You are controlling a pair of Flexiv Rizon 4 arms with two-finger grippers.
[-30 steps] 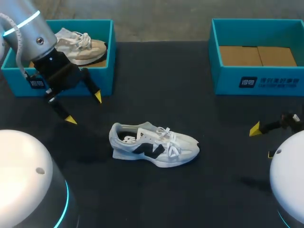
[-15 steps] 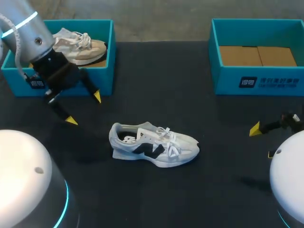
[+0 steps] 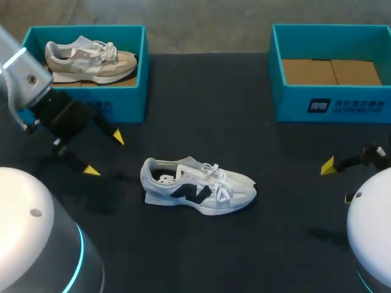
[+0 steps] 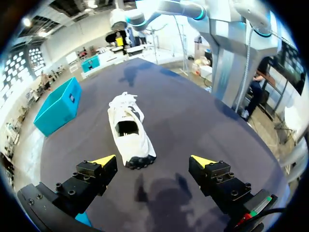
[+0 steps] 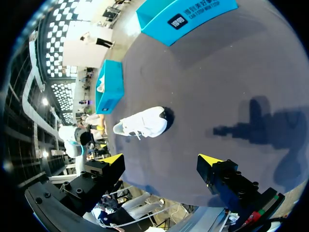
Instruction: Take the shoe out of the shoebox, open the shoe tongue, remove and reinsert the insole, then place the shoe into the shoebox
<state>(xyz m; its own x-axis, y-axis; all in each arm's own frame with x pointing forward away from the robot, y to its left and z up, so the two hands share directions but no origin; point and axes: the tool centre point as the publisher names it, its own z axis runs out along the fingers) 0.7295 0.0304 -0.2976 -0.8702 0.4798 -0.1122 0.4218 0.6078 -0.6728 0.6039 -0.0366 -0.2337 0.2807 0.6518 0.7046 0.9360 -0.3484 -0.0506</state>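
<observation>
My left gripper (image 3: 104, 154), spread and empty, has pulled back from the shoebox (image 3: 131, 107) toward the table's left side. My right gripper (image 5: 161, 159) waits open.

Right-hand shoebox (image 3: 293, 105) runs off the head view (far wall seen).

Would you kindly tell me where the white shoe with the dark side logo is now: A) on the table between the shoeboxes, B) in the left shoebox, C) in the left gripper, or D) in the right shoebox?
A: the white shoe stands on its sole on the black table, apart from the open left gripper.
</observation>
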